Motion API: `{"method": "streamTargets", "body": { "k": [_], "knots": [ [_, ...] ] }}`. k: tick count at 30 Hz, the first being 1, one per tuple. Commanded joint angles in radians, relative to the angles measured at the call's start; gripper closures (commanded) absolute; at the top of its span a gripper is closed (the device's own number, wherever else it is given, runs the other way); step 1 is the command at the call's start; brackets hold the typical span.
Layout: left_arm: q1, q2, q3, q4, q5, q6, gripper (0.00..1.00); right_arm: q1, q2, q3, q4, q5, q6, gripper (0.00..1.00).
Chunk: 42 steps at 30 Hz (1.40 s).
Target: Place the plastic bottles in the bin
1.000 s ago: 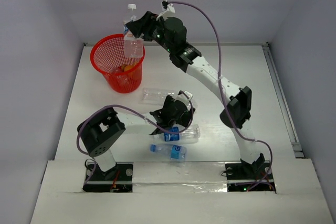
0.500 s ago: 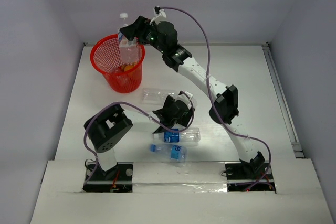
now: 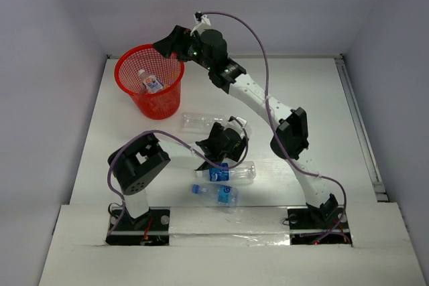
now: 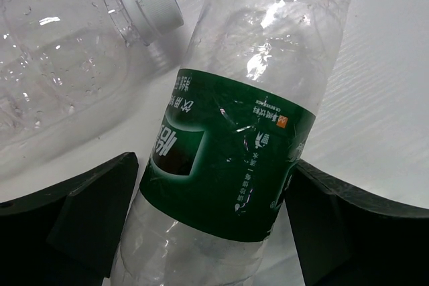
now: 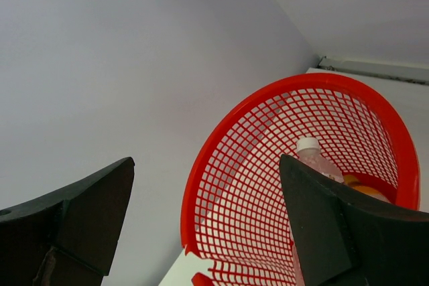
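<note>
Green-labelled bottle (image 4: 236, 125) looks light and crushable, best gripped gently at the label the left pincer (image 4: 214, 179) straddles, clamped or not I cannot tell, while the right pincer (image 5: 206, 162) gapes empty.

1 bin (image 3: 157, 106), red mesh, upper left of top view. In it: 1 white-cap bottle (image 3: 151, 83) + round orange fruit-like items.

On table, top view, 3 bottles:
- 1 unlabelled bottle (image 3: 201, 121), mid-frame
- 1 upper blue-label bottle (image 3: 228, 173), lower centre
- 1 lower blue-label bottle (image 3: 218, 193), lower centre

Left wrist view: 1 green-label bottle (image 4: 228, 165), centre, + 1 clear bottle (image 4: 53, 65), upper left. Can't tell if the latter is 1 of the 3.
</note>
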Motion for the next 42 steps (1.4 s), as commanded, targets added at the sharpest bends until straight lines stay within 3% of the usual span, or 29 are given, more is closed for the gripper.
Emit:
{"method": "streamTargets", "body": {
  "k": [1, 11, 20, 25, 30, 34, 38, 42],
  "knots": [
    [-0.002, -0.007, 0.016, -0.016, -0.034, 0.004, 0.17, 0.004, -0.158, -0.042, 0.081, -0.033, -0.050, 0.06],
    [-0.002, -0.030, 0.001, -0.005, -0.054, -0.002, 0.31, 0.004, -0.490, -0.452, 0.225, -0.010, -0.147, 0.06],
    [-0.002, -0.252, -0.097, 0.079, -0.119, -0.028, 0.36, 0.004, -0.779, -0.777, 0.296, 0.099, -0.283, 0.11],
    [-0.002, -0.404, -0.126, 0.093, -0.102, -0.040, 0.39, 0.004, -1.009, -1.038, 0.302, 0.193, -0.344, 0.26],
    [-0.002, -0.572, -0.105, 0.076, -0.082, -0.045, 0.41, 0.004, -1.234, -1.272, 0.294, 0.350, -0.363, 0.58],
    [-0.002, -0.678, -0.054, 0.089, -0.126, -0.036, 0.40, 0.004, -1.395, -1.446, 0.286, 0.427, -0.340, 0.62],
    [0.084, -0.718, 0.030, 0.099, -0.200, -0.034, 0.40, 0.004, -1.500, -1.585, 0.270, 0.393, -0.289, 0.63],
    [0.322, -0.706, 0.124, 0.107, -0.130, -0.123, 0.40, 0.004, -1.526, -1.686, 0.245, 0.326, -0.240, 0.64]
  ]
}}
